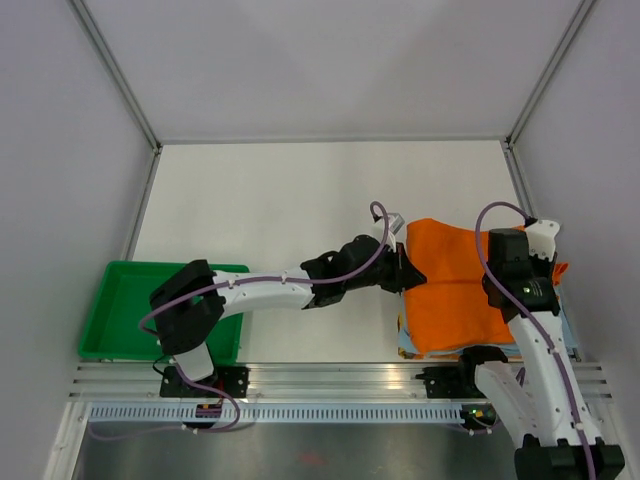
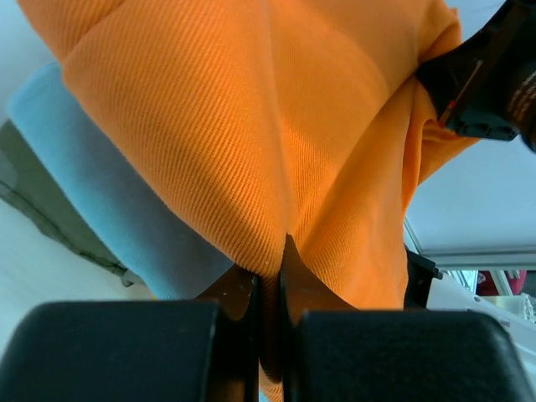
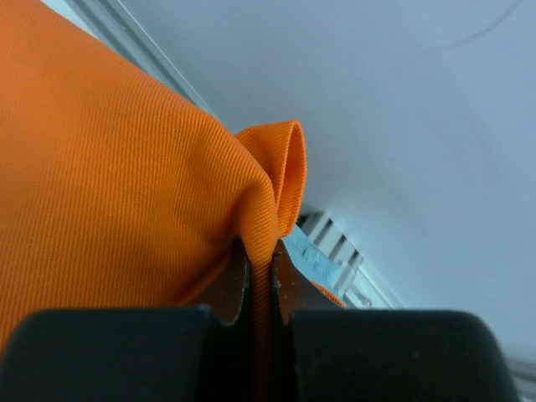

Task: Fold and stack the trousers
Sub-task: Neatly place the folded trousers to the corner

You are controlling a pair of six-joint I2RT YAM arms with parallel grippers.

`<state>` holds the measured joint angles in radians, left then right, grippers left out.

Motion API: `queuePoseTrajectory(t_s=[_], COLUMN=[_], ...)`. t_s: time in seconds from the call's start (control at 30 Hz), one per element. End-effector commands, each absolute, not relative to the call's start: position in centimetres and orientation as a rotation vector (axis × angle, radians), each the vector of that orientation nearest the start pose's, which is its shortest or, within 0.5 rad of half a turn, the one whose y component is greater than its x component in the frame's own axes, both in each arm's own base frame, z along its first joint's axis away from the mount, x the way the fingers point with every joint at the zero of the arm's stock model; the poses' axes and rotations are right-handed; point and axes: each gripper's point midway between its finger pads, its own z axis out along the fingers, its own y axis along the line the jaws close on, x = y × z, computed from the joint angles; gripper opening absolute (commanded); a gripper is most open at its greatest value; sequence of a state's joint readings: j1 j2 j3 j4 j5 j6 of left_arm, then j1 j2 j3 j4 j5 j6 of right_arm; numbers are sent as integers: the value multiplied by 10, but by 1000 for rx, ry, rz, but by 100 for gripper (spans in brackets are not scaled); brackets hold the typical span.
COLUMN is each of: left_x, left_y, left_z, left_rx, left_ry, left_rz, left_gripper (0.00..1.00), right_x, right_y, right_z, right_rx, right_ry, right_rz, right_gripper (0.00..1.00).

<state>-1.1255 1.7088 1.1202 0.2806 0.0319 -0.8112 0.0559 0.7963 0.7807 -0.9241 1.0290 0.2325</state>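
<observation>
The orange trousers (image 1: 455, 285) are held up folded at the right of the table, above a light blue cloth (image 1: 408, 345). My left gripper (image 1: 403, 268) is shut on the left edge of the trousers; in the left wrist view the orange fabric (image 2: 251, 126) is pinched between the jaws. My right gripper (image 1: 548, 272) is shut on the right edge; the right wrist view shows an orange fold (image 3: 126, 193) clamped between the jaws. Both edges are held well above the table.
A green tray (image 1: 130, 305) sits at the near left. The light blue cloth (image 2: 109, 209) and a darker olive cloth (image 2: 42, 209) lie under the trousers. The right wall and metal rail (image 1: 520, 190) are close beside the right gripper.
</observation>
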Motion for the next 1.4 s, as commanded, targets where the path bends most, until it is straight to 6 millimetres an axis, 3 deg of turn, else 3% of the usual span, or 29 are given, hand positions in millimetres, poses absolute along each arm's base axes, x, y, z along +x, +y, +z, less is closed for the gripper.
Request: queuePoseTrajectory(t_s=[0.0,0.07,0.13,0.27,0.33,0.47,0.6,0.67,0.83,0.97,1.0,1.1,1.17,1.2,1.23,1.27,1.3,1.37], left_x=[207,206,206,207,206,203,201,210,216,210,210,213,207,206,205,205,205,206], left_y=[-465,-466,-466,-462,-462,-460,-449,-444,-430,-429,-430,-431,-434,-435,-436,-436,-435,-432], left_z=[170,170,167,158,152,137,129,127,124,117,113,103,105,106,109,114,116,128], left_rx=[344,355,359,338,335,338,328,301,263,276,274,292,331,359,374,384,399,405], left_ry=[2144,2143,2156,2175,2190,2238,2264,2264,2285,2284,2289,2302,2310,2302,2300,2295,2287,2271], left_rz=[-1189,-1197,-1191,-1169,-1162,-1142,-1101,-1062,-1034,-1059,-1060,-1035,-1061,-1062,-1067,-1068,-1063,-1047], left_gripper=[2,2,2,2,2,2,2,2,2,2,2,2,4,9,13,24,32,49], right_x=[99,93,102,108,109,94,65,58,52,52,51,51,52,54,57,64,68,91], right_y=[-182,-189,-193,-195,-194,-191,-185,-184,-178,-176,-176,-177,-179,-180,-181,-182,-182,-180], right_z=[278,291,292,294,284,263,267,267,235,225,223,223,238,257,270,282,310,331], right_rx=[753,669,586,677,666,651,645,626,623,615,611,597,627,653,667,644,659,594], right_ry=[1800,1868,1930,1910,1952,2024,2029,2022,2092,2113,2120,2132,2080,2030,1996,1998,1934,1949], right_rz=[-1558,-1664,-1645,-1522,-1515,-1538,-1563,-1571,-1497,-1488,-1489,-1510,-1517,-1506,-1492,-1497,-1464,-1387], right_gripper=[0,0,0,0,0,0,0,0,0,0,3,34,56,62,76,82,84,85])
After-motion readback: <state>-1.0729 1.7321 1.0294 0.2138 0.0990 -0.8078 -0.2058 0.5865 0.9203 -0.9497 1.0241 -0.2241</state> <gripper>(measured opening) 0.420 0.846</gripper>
